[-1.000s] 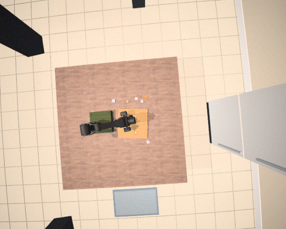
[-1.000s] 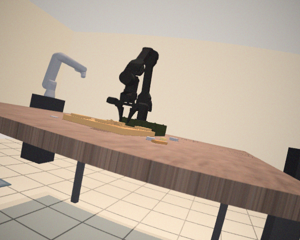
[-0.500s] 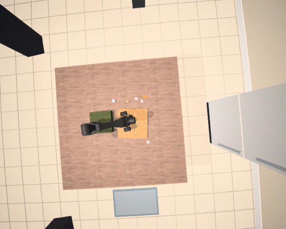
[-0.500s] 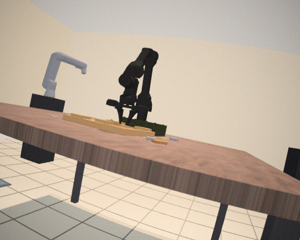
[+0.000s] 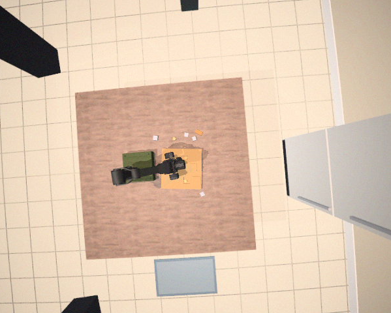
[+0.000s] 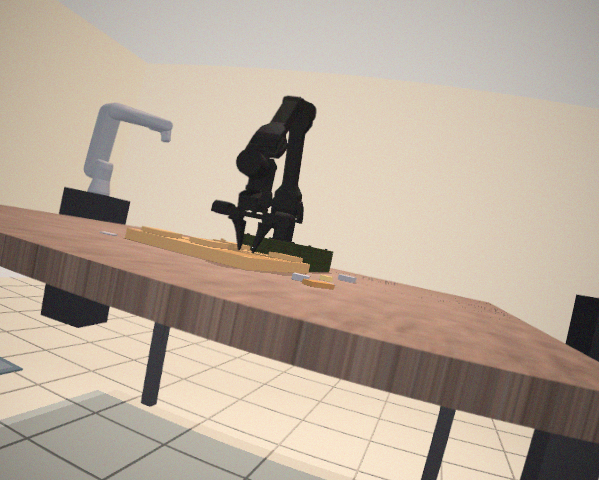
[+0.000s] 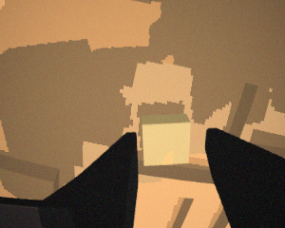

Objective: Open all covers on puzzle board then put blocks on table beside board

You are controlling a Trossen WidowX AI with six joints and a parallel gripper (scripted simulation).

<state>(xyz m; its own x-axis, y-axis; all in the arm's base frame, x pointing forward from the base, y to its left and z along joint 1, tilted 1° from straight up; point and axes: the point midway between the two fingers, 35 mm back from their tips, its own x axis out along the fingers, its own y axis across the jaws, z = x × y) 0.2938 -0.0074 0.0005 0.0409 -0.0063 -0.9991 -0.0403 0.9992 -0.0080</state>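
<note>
hovering over the puzzle board, i hold my tool partly open, gripping nothing. a pale yellow block lies ahead of my fingertips, centred between them in the wrist view. beyond the board's edge, an orange piece rests on the tabletop.

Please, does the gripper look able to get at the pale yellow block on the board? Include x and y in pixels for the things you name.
Probably yes. The gripper [image 5: 172,165] [image 6: 246,251] [image 7: 172,140] is open, and in the wrist view the yellow block [image 7: 165,143] shows in the gap between its fingers, with nothing seen lying over it. How deep it sits, I cannot tell.
</note>
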